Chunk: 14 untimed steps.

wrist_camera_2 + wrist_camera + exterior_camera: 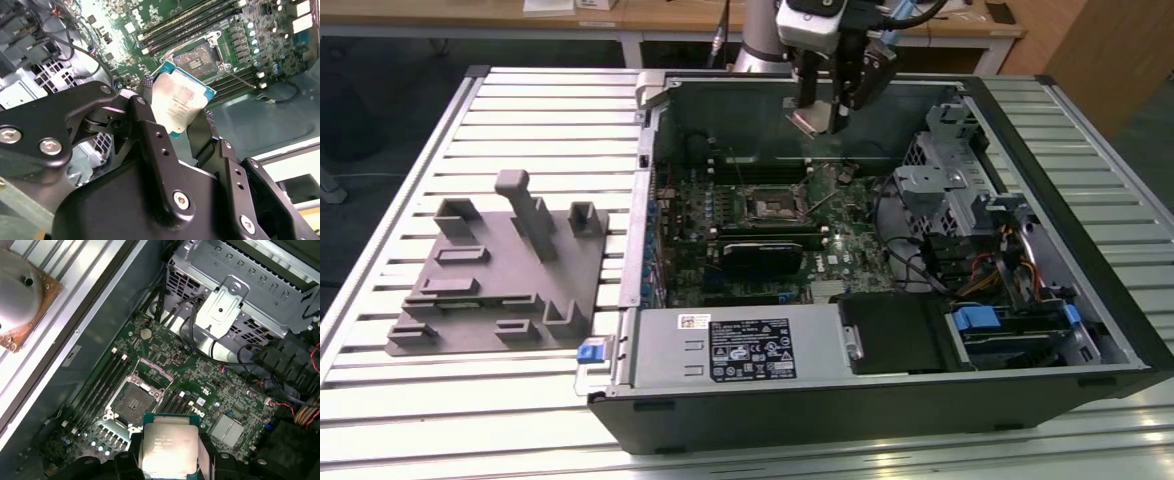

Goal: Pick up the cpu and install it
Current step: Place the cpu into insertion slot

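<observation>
Slatted aluminium table (400, 420), grey plastic tray (494, 270) lying flat toward the exterior view's left, open computer case (881, 400) on its side just beside it, covering the right.

My arm (758, 42) stands at the far side with the wrist pointing straight down and the gripper (831, 105) hanging below it. Its two black fingers (152, 132) are clamped on opposite edges of the cpu (167, 449), holding it tilted.
</observation>
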Tool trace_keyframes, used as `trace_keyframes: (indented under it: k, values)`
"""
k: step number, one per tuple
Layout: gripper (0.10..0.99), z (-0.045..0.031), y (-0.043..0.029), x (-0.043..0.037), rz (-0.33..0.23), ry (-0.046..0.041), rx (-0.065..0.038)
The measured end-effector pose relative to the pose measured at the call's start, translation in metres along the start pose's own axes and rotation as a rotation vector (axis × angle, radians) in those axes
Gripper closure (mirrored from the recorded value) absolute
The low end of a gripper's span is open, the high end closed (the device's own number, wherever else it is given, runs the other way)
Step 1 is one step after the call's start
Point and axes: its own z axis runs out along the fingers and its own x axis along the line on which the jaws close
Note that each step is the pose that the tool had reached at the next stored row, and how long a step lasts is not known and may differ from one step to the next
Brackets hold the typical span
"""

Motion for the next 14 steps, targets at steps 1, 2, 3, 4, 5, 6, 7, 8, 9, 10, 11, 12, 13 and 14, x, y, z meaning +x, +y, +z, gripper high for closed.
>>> trace_keyframes:
  k: [1, 2, 3, 4, 5, 6, 7, 8, 9, 10, 11, 12, 13, 14]
  values:
    - [0.561, 0.0001, 0.0000, 0.0001, 0.012, -0.0009, 0.000]
    - [0.561, 0.0002, 0.0001, 0.0002, 0.024, -0.0017, 0.000]
    - [0.561, 0.0004, 0.0001, 0.0002, 0.036, -0.0024, 0.000]
    - [0.561, 0.0006, 0.0002, 0.0003, 0.048, -0.0032, 0.000]
    - [0.561, 0.0007, 0.0002, 0.0004, 0.062, -0.0042, 0.000]
    - [0.561, 0.0008, 0.0003, 0.0005, 0.075, -0.0051, 0.000]
    - [0.561, 0.0009, 0.0004, 0.0007, 0.088, -0.0060, 0.001]
    - [0.561, 0.0010, 0.0004, 0.0008, 0.101, -0.0069, 0.001]
    - [0.561, 0.0012, 0.0005, 0.0009, 0.114, -0.0077, 0.001]
    - [0.561, 0.0013, 0.0005, 0.0010, 0.127, -0.0086, 0.001]
    - [0.561, 0.0015, 0.0006, 0.0012, 0.140, -0.0094, 0.001]
    - [0.561, 0.0017, 0.0007, 0.0013, 0.153, -0.0102, 0.001]
    - [0.561, 0.0018, 0.0008, 0.0014, 0.166, -0.0111, 0.001]
    - [0.561, 0.0019, 0.0009, 0.0017, 0.177, -0.0119, 0.001]
